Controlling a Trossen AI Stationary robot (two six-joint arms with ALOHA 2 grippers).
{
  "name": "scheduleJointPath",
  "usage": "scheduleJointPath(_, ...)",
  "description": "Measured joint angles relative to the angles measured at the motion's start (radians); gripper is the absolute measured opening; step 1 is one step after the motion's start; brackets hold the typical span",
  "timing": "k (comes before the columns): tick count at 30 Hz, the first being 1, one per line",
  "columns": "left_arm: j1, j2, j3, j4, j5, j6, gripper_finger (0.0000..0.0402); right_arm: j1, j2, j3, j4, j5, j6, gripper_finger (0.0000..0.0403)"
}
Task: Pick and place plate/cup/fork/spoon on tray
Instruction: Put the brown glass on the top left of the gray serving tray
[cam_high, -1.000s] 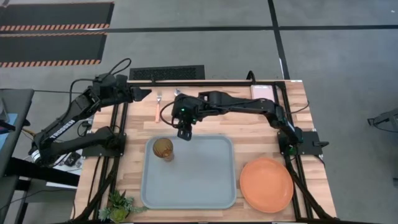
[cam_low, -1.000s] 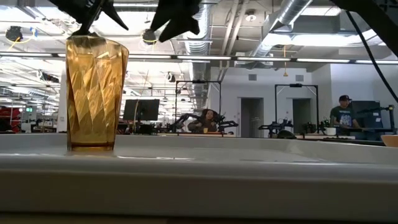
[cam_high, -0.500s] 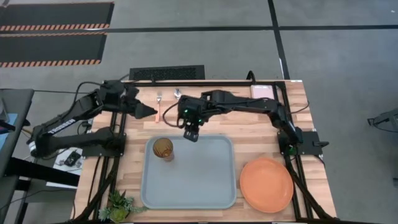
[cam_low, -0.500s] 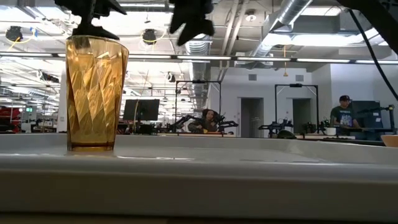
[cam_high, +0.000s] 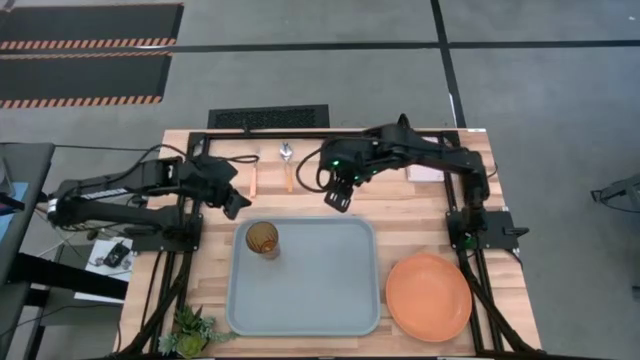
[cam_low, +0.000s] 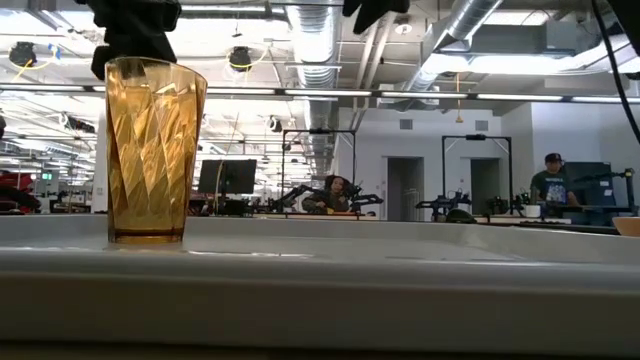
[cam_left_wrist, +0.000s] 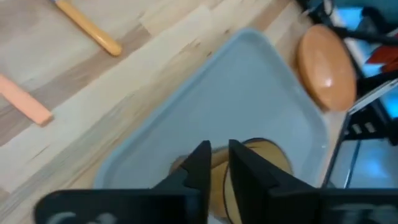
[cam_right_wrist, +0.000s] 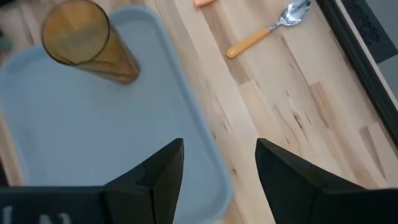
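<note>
From above we see a wooden table (cam_high: 420, 205) with a pale grey-blue tray (cam_high: 320, 290) lying near its front edge. The amber ribbed cup (cam_high: 263, 239) stands upright inside the tray, in the far corner on the left arm's side; in the low view it rises tall at the tray's edge. The round orange plate (cam_high: 429, 297) lies flat on the table just beside the tray, on the right arm's side. Behind the tray, on bare wood, lie the fork (cam_high: 253, 178) and the spoon (cam_high: 288, 165), side by side and a little apart, orange handles pointing toward the tray. A small pinkish pad (cam_high: 422, 160) sits at the back, partly under the right arm. The left gripper (cam_high: 232, 200) hangs above the table near the cup's corner of the tray — its wrist camera shows its fingers (cam_left_wrist: 200, 165) drawn close together with only a narrow gap, holding nothing. The right gripper (cam_high: 338, 196) hovers above the wood just behind the tray's far edge, fingers (cam_right_wrist: 158, 171) spread wide and empty. A small green plant (cam_high: 190, 328) sits at the table's front corner.
</note>
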Motion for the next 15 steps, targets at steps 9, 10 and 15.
scheduleJointPath(9,-0.073,0.148,0.007,0.011,0.046,0.092,0.0194,0.038,-0.039,0.000,-0.079,0.002,0.047,0.0223)
scheduleJointPath(10,-0.081,0.167,0.015,0.011,0.045,0.099,0.0209,0.044,-0.039,0.000,-0.086,0.002,0.054,0.0223)
scheduleJointPath(15,-0.095,0.236,0.051,-0.021,0.005,0.127,0.0247,0.075,-0.033,0.000,-0.088,0.002,0.055,0.0223)
